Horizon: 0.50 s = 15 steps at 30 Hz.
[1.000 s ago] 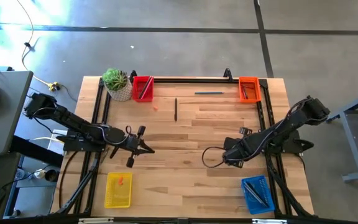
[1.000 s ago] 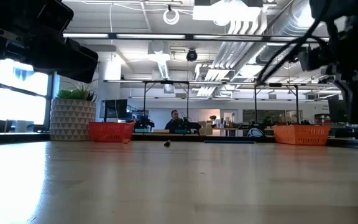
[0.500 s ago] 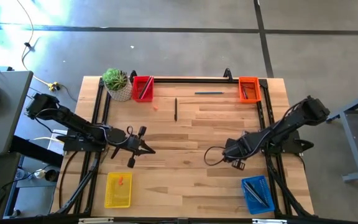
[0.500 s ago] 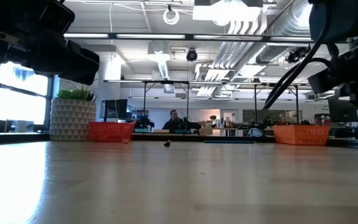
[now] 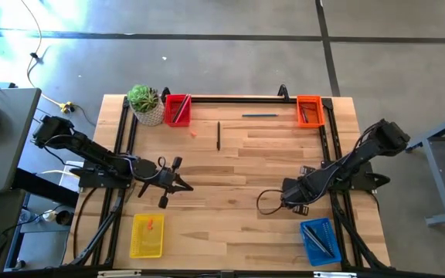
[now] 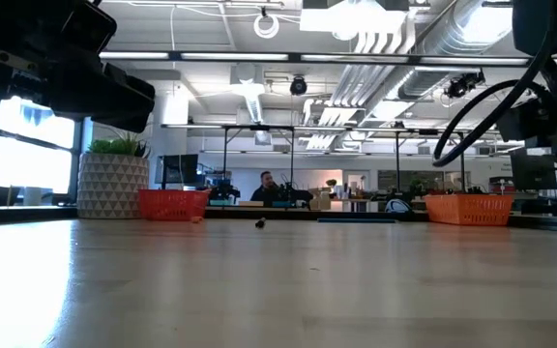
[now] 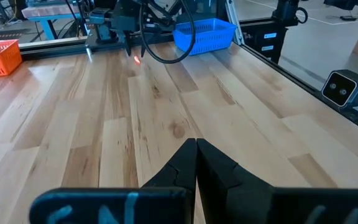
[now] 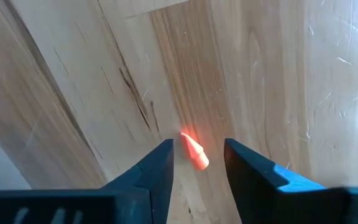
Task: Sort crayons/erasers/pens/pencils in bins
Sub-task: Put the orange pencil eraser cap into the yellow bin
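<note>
My right gripper (image 5: 287, 204) (image 8: 197, 144) stands open low over the table's right half, just beyond the blue bin (image 5: 319, 239). A short red-orange crayon (image 8: 194, 151) shows between its fingers with bare wood on both sides; the left wrist view shows the crayon (image 7: 135, 59) under that gripper. My left gripper (image 5: 179, 184) (image 7: 196, 146) waits shut and empty at the left. Another crayon (image 5: 194, 132) lies near the red bin (image 5: 178, 109). A black pen (image 5: 218, 135) and a teal pen (image 5: 259, 115) lie flat at the far side. The orange bin (image 5: 309, 110) and the yellow bin (image 5: 147, 235) stand at corners.
A white pot with a green plant (image 5: 146, 104) stands beside the red bin at the far left. Black rails (image 5: 238, 98) frame the table. The right arm's cable loops over the wood (image 5: 267, 202). Bare wood lies in the middle between the arms (image 5: 230, 185).
My right gripper has moved toward the table's near edge and slightly right, toward the blue bin. My left arm has kept still.
</note>
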### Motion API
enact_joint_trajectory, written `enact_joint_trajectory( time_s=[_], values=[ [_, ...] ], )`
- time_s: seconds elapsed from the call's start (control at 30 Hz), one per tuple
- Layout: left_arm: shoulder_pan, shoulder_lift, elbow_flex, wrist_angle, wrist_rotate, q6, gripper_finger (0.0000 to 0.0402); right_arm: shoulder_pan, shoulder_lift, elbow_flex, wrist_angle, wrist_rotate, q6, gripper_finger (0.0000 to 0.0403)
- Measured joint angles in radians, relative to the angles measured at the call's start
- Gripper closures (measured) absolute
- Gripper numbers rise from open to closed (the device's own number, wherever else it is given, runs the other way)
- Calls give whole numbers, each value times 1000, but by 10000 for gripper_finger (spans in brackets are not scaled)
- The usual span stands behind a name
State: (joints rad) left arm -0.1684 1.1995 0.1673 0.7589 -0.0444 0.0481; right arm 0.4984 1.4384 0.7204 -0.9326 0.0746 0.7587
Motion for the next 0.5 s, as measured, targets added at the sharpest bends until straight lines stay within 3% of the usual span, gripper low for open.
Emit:
enact_joint_trajectory(
  time_s=[0.5],
  values=[
    [0, 0, 0, 0, 7, 8, 401, 0, -2, -109, 118, -32, 8, 284]
  ],
)
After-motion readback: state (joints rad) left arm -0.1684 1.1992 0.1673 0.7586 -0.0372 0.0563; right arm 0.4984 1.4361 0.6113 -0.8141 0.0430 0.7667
